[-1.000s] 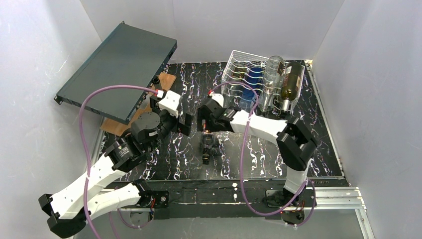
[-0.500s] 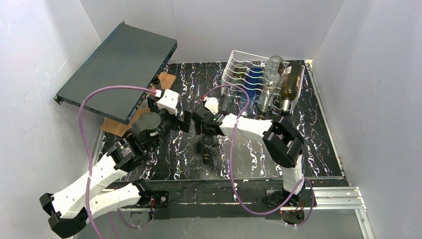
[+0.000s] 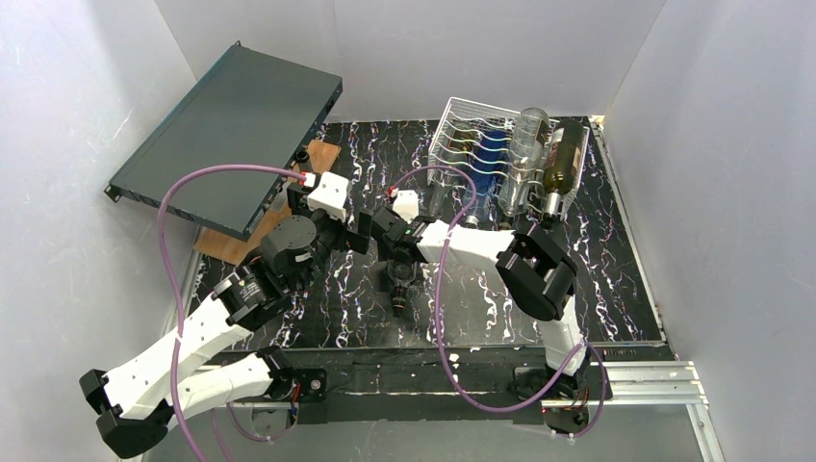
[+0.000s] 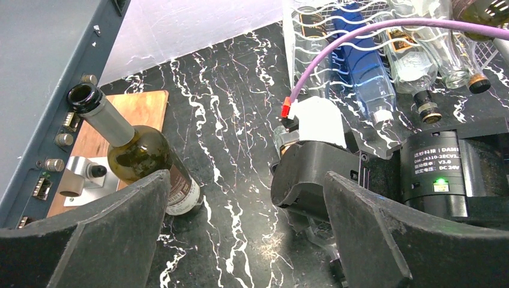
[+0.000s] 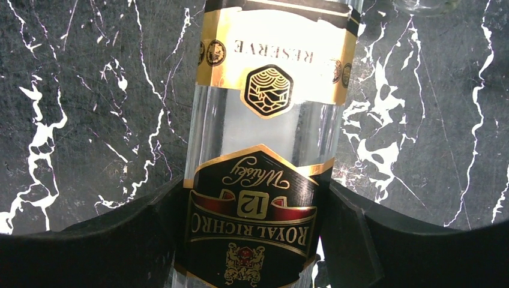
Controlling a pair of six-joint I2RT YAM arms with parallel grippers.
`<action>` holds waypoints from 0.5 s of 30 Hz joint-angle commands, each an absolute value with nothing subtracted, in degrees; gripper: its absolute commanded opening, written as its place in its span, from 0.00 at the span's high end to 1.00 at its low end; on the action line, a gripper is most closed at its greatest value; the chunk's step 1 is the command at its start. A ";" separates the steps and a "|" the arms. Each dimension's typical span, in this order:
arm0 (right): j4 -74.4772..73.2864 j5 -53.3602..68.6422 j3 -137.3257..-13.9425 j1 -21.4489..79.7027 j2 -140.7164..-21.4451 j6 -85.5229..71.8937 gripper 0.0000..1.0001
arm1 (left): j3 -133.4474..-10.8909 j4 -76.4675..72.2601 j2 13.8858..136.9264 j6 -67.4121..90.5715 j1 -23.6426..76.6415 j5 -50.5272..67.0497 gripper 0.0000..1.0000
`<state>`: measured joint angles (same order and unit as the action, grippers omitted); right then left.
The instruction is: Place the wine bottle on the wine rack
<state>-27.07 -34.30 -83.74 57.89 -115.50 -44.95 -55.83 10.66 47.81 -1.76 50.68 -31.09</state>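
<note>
A clear wine bottle (image 3: pixel 399 286) with a black-and-gold label (image 5: pixel 267 54) lies on the marbled table, neck toward the near edge. My right gripper (image 3: pixel 396 258) (image 5: pixel 252 207) is closing on its body, one finger at each side of the label. My left gripper (image 3: pixel 358 237) (image 4: pixel 245 180) hangs just left of it, open, with nothing held between its fingers. The white wire wine rack (image 3: pixel 460 114) (image 4: pixel 360 11) stands at the back right and holds several bottles.
A green bottle (image 4: pixel 144 161) stands upright by a wooden board (image 4: pixel 129 105) at the left, beside the tilted dark-teal case (image 3: pixel 231 130). A clear bottle (image 3: pixel 524 159) and an olive bottle (image 3: pixel 566 154) fill the rack's right side. White walls enclose the table.
My right gripper moved down over the lying bottle and began closing its fingers onto it. The left arm shifted only slightly and stays open.
</note>
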 commanded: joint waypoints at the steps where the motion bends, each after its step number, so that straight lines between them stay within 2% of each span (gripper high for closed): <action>1: -26.69 -36.93 -82.22 58.01 -114.88 -48.07 0.20 | -55.35 9.14 47.61 -1.58 50.36 -32.73 0.02; 4: -26.05 -36.80 -81.50 58.01 -115.20 -48.59 0.25 | -55.36 9.14 48.04 -1.60 50.41 -32.91 0.02; 6: -26.04 -36.75 -81.35 58.01 -115.18 -48.50 0.36 | -55.33 9.23 48.20 -1.63 50.36 -32.97 0.02; 15: -24.68 -34.33 -80.35 58.01 -109.42 -45.31 0.62 | -55.43 9.49 49.29 -1.50 50.36 -33.14 0.02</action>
<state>-24.38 -34.79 -80.71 58.02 -113.82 -46.30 -55.75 10.33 49.04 -1.74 50.68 -31.20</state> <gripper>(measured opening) 0.776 0.982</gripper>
